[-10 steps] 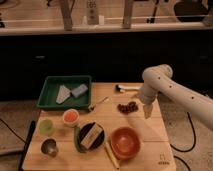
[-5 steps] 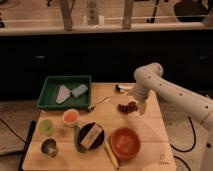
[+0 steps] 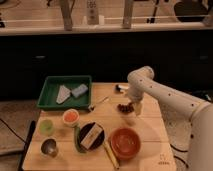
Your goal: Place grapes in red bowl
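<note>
While end effector [image 3: 134, 108] overhangs grapes [image 3: 123, 107], lying left-right

I see the gripper [image 3: 133, 107] low over the table [image 3: 150, 131], right of centre, just beside the grapes [image 3: 123, 107] on their right; contact unclear. Red bowl [image 3: 125, 143] sits on the near side, apart from both. Black plate [image 3: 91, 136] just left of the bowl, green tray [image 3: 67, 78] far left.

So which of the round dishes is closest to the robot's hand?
The red bowl, just below the gripper, which hangs by the grapes. The black plate and white cup sit farther left.
</note>
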